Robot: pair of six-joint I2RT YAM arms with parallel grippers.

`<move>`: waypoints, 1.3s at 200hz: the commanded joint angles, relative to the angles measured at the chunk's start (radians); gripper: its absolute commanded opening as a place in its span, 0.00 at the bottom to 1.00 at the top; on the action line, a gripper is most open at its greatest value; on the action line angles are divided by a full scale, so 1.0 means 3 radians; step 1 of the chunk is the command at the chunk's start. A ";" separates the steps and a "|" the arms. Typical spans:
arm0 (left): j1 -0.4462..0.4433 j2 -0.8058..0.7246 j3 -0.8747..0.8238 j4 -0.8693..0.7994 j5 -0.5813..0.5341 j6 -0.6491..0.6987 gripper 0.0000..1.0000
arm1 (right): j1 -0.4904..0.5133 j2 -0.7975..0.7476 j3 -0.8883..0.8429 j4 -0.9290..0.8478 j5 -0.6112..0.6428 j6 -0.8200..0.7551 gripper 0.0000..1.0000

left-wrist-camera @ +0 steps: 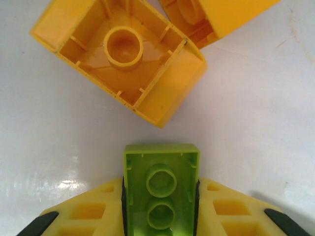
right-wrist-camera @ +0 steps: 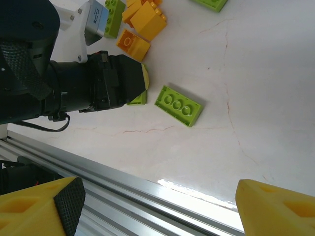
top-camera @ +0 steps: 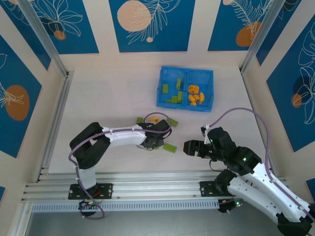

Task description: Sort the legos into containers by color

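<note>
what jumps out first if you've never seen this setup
The bright blue bin at the far side of the table, lime green bricks in its left compartment, orange-yellow bricks in its right. Nearer, the left arm's fingers pinch an upturned lime green brick near an orange-yellow brick.

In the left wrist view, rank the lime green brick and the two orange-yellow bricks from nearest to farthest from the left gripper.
1. The lime green brick, held in the left gripper.
2. The upturned orange-yellow brick, just ahead, centre-left.
3. The second orange-yellow brick, top right corner.
</note>
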 commanded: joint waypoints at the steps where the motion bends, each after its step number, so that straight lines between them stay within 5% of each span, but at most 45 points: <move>1: -0.0003 -0.0030 -0.0113 -0.0099 0.0215 0.0051 0.18 | 0.0023 -0.0018 0.0136 -0.0069 -0.0048 0.0014 0.82; 78: 0.0166 -0.0420 0.0804 -0.0559 -0.0742 0.0794 0.21 | 0.0023 0.0006 0.0203 0.0003 -0.0007 0.0019 0.82; 178: 0.0791 0.1691 0.3773 -0.0186 -0.0957 0.2071 0.26 | 0.0044 -0.0011 0.0193 0.0004 -0.0001 0.0128 0.82; 221: 0.0861 0.2355 0.4761 -0.0017 -0.0835 0.2447 0.52 | 0.0068 -0.0019 0.0233 -0.0041 -0.0018 0.0153 0.82; 260: 0.0860 0.2267 0.4934 0.0031 -0.0812 0.2528 0.65 | 0.0095 -0.0067 0.0248 -0.0087 0.0015 0.0180 0.82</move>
